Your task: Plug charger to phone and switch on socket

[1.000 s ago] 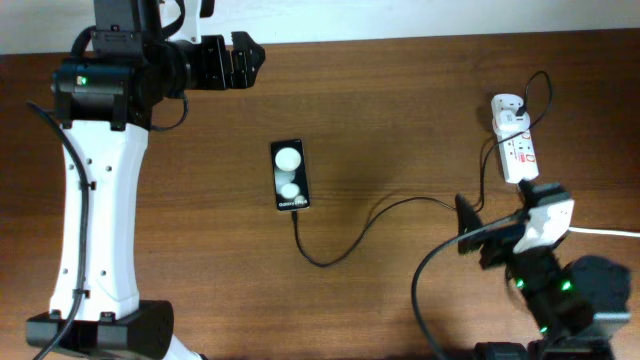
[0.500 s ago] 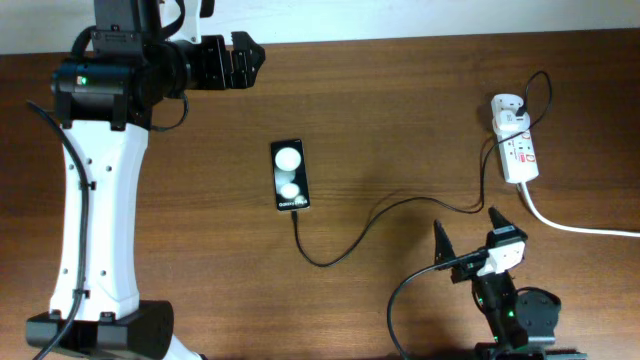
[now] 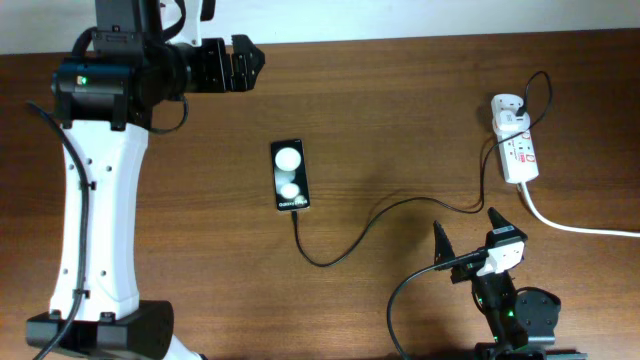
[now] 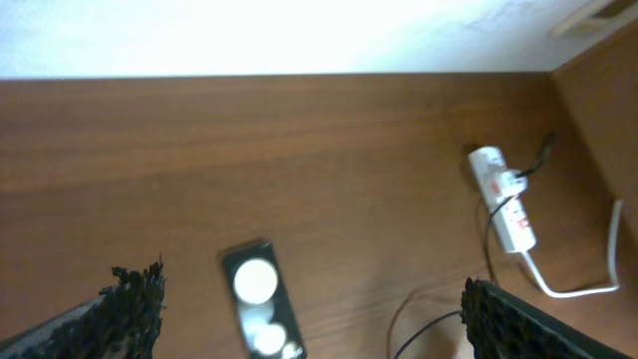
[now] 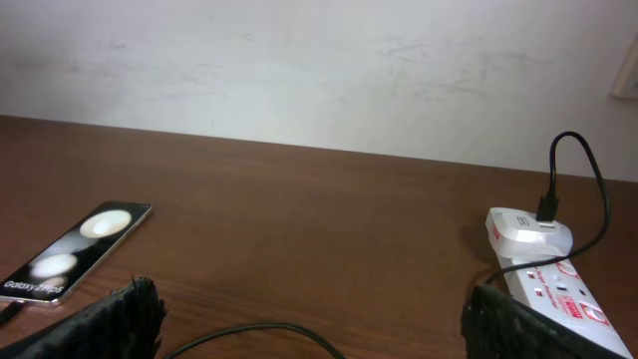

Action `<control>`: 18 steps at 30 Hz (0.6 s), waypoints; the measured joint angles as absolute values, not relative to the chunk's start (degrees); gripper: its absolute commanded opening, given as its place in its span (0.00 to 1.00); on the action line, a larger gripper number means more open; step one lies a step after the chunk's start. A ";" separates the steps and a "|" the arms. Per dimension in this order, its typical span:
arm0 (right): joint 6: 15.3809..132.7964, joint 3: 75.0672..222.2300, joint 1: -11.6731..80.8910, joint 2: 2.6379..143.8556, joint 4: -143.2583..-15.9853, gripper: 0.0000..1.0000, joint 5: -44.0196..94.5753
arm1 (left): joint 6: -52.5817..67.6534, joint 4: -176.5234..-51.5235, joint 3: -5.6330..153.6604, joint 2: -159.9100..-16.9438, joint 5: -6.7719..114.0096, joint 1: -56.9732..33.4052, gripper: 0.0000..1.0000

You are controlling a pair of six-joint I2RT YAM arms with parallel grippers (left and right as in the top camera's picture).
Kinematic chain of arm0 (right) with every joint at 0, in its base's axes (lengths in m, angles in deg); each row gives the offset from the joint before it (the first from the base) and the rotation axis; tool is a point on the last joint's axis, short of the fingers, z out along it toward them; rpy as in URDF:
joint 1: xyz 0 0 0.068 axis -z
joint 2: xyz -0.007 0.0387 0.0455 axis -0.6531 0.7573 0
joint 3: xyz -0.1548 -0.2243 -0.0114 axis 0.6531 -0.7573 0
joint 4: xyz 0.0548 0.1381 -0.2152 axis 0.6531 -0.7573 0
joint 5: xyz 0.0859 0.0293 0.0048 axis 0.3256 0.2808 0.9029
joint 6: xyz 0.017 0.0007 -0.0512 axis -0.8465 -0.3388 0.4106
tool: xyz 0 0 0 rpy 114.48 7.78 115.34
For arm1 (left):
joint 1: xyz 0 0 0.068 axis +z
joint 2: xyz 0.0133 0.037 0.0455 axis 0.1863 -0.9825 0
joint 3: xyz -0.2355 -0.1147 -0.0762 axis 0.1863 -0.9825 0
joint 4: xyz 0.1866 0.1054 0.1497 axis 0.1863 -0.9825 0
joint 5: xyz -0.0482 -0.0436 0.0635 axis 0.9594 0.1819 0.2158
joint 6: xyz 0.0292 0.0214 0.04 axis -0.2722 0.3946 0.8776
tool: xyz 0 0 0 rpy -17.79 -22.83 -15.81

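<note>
Judging by the charger (image 3: 321,263) meeting the phone (image 3: 289,175), the socket (image 3: 520,156) switch, upper right, comes next; right jaws, open and empty like the left jaws, should press it.

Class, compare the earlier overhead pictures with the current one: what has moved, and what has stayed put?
The right gripper sank straight down, fingers open and holding nothing, then stopped. The left gripper, the phone and the charger, already plugged into the phone, stayed as they were.
</note>
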State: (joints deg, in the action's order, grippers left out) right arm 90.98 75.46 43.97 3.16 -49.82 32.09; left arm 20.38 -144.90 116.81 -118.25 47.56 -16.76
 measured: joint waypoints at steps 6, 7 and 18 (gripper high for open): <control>90.98 75.46 43.97 3.21 -49.82 0.99 32.09 | 25.97 -132.07 95.26 -108.20 41.36 -16.78 0.99; 90.94 75.46 43.95 3.25 -49.82 0.99 32.09 | 27.48 -125.27 84.96 -101.64 41.23 -16.76 0.99; 90.96 75.46 43.93 3.16 -49.82 0.99 32.09 | 40.59 -86.01 18.65 -51.24 40.46 -16.71 0.99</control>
